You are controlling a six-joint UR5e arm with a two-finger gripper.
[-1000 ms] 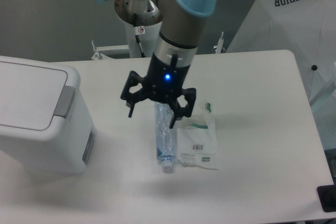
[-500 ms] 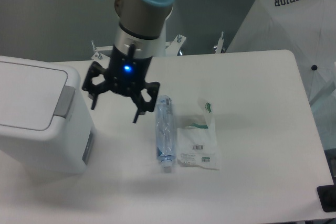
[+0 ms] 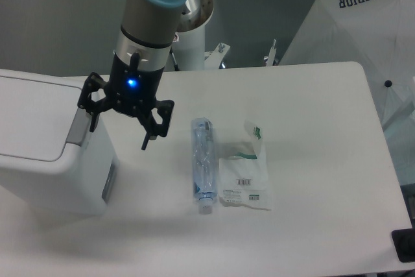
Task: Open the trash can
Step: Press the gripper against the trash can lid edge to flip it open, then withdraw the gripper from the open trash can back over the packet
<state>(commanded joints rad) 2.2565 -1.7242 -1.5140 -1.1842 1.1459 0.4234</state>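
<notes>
While the trash can sits lid-down at the left of the frame, the gripper hangs beside its grey tab. Fingers spread apart, holding nothing. A bottle lies on the counter at centre.

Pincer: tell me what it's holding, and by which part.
Nothing. The pincer is open and empty, hanging beside the trash can near its grey tab. The bottle lies untouched on the table.

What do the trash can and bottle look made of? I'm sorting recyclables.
Trash can: probably moulded plastic, matte white, with rounded corners and a grey push tab.
Bottle: likely thin clear plastic; the table shows through it.
</notes>
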